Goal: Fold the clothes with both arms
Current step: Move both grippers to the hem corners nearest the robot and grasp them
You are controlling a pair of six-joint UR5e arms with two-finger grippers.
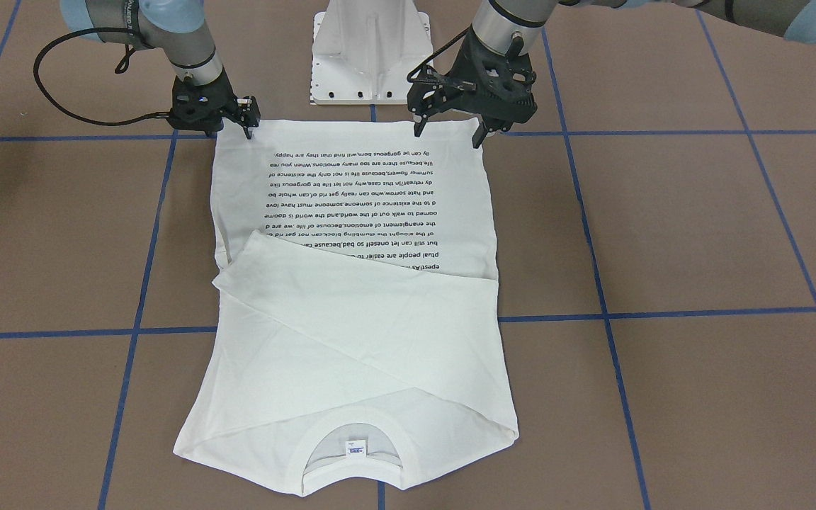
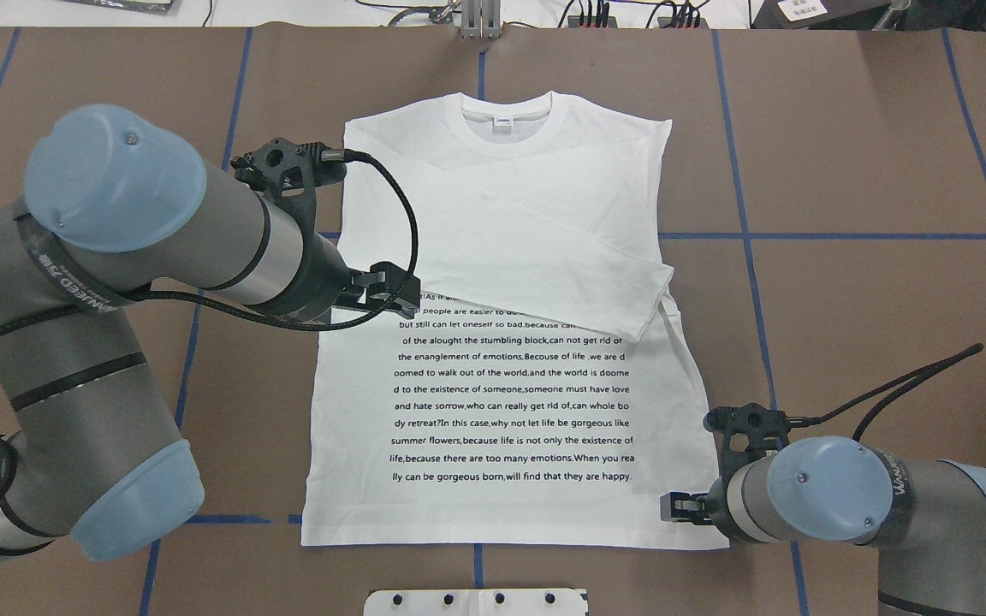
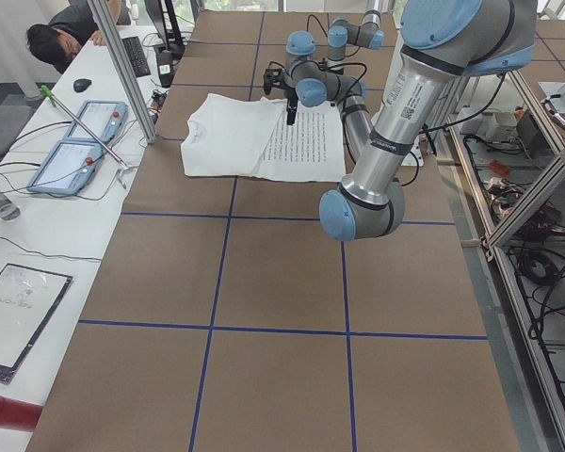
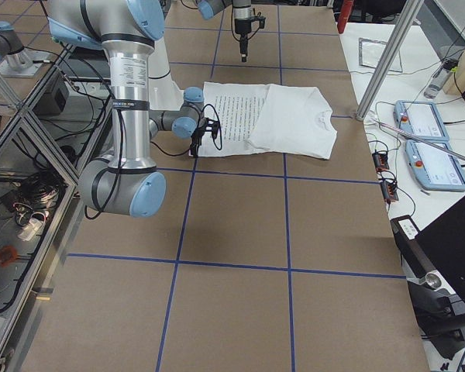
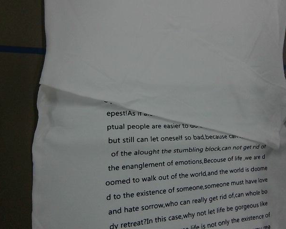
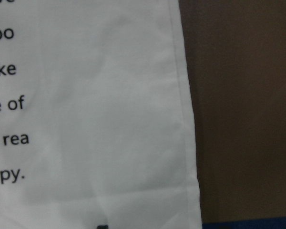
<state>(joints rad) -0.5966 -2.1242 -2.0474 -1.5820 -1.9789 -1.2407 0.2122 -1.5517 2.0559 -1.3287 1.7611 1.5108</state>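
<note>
The white long-sleeved shirt (image 1: pixel 351 340) (image 2: pixel 501 411) lies flat on the brown table with its printed text facing up. A sleeve is folded slantwise across the chest. Its collar (image 2: pixel 506 120) points away from the robot. My left gripper (image 1: pixel 448 134) (image 2: pixel 399 295) hovers well above the shirt's left side, fingers wide open and empty. The left wrist view looks down on the text and the folded sleeve (image 5: pixel 171 81). My right gripper (image 1: pixel 232 131) (image 2: pixel 680 506) is low at the hem's right corner. Its fingers look apart, and the cloth (image 6: pixel 86 119) under it lies flat.
The white pedestal base (image 1: pixel 369 49) (image 2: pixel 476 601) stands just behind the hem. Blue tape lines cross the table. Beyond the far edge is a desk with control tablets (image 3: pixel 85 141) (image 4: pixel 438 143), a seated person (image 3: pixel 61 38) and an aluminium frame post (image 3: pixel 122 66).
</note>
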